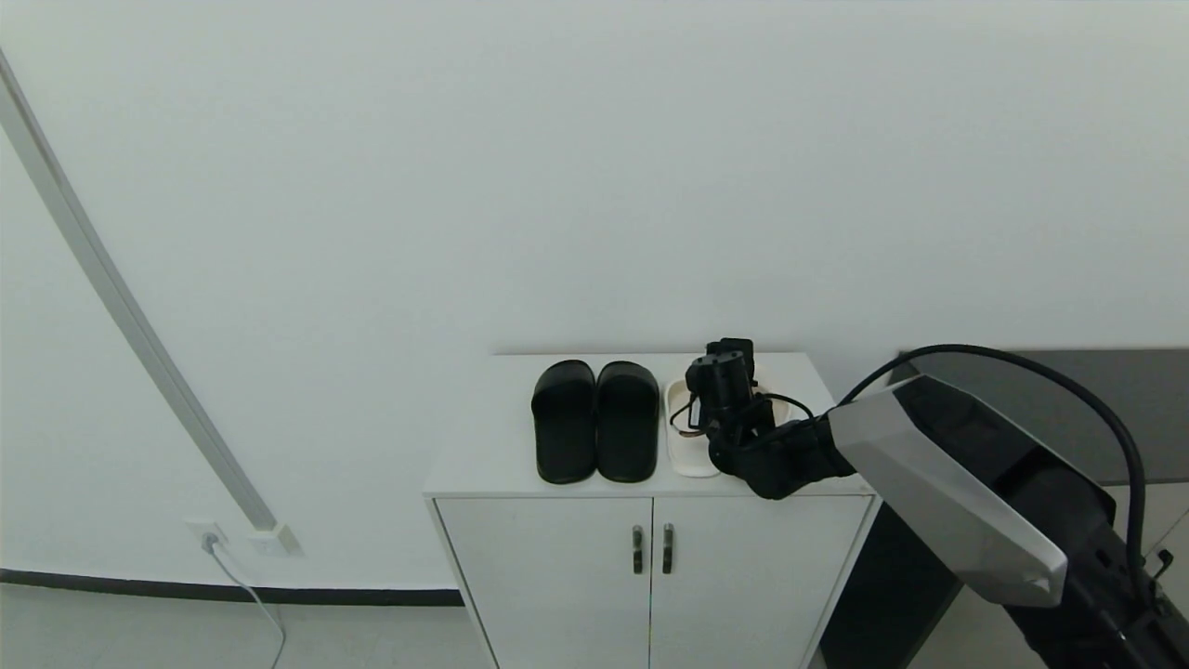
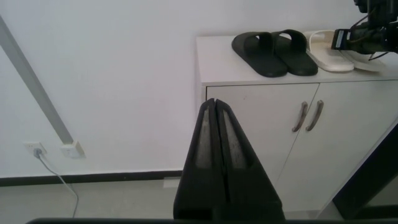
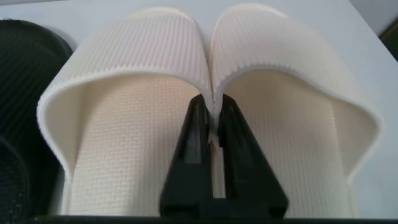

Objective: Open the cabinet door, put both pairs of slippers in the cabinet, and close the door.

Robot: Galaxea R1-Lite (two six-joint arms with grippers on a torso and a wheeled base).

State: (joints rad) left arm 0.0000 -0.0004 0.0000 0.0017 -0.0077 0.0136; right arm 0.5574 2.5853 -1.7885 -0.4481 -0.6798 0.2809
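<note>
Pinching the white slippers (image 3: 143, 62) with my right claw (image 3: 214, 107), I am clamping the two inner strap edges together, right where they meet, between fingers (image 3: 198, 134) that are almost touching. The claw is coming in from the heel side and is sitting low over the soles. The pair is lying side by side on top of the cabinet (image 1: 483, 469), on its right part, with heels toward the front edge and toes toward the back edge.

Just beside them, toward the middle of the top, the black slippers (image 1: 594, 423) are lying the same way round, pressed against each other, heels close to the front edge.

Below the top, both doors (image 1: 557, 581) are sitting flush and closed, their two handles (image 1: 638, 548) standing upright on either side of the centre seam.

My left claw (image 2: 216, 109) is hanging clenched with nothing in it, out in front of the cabinet's left corner, above the level of the top and well apart from both pairs.

Behind everything the wall (image 1: 594, 167) is running plain, with a slanted strip (image 1: 121, 307) leading down to a socket (image 1: 206, 534) from which a cable (image 1: 255, 599) is trailing to the floor.
</note>
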